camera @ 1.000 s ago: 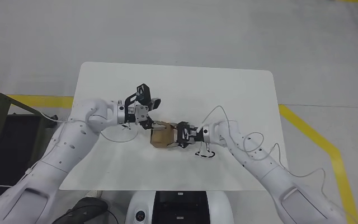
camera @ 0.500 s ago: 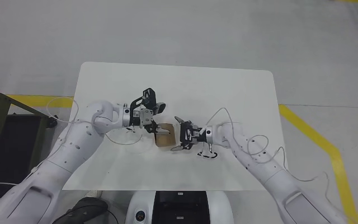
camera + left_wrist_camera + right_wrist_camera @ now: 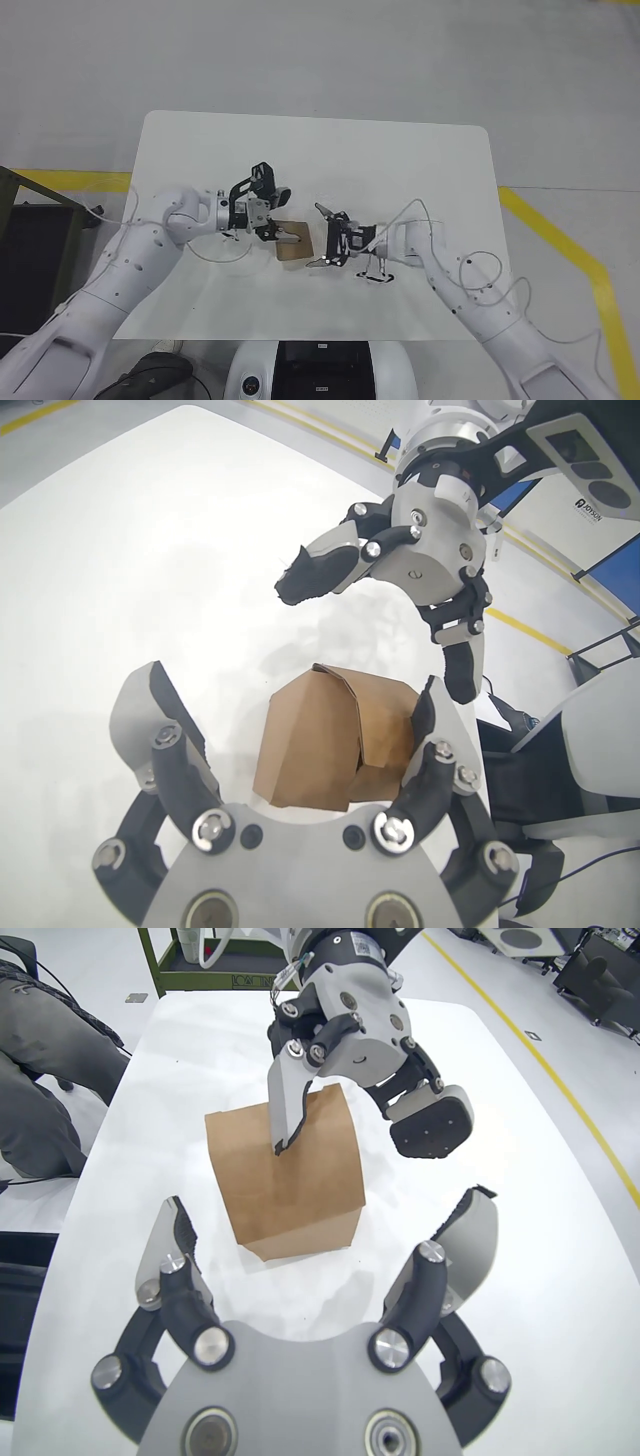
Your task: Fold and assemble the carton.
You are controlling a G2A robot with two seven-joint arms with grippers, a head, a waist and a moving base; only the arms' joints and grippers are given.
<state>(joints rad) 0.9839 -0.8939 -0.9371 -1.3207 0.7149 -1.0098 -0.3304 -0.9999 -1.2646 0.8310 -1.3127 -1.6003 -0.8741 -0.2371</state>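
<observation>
Near the front middle of the table (image 3: 400, 160), the carton (image 3: 294, 243) sits between both grippers. We judge the flap-closing step to be in hand: on the end facing the left arm the flaps overlap loosely, with a gap showing. Next we need one gripper to steady the body while the other presses that flap home. The left gripper (image 3: 292, 682) is spread wide and grips nothing; one finger (image 3: 285, 1103) lies against the carton's top panel, the other clear of it. The right gripper (image 3: 316, 237) is likewise spread, just beside the carton's closed end, not touching.
</observation>
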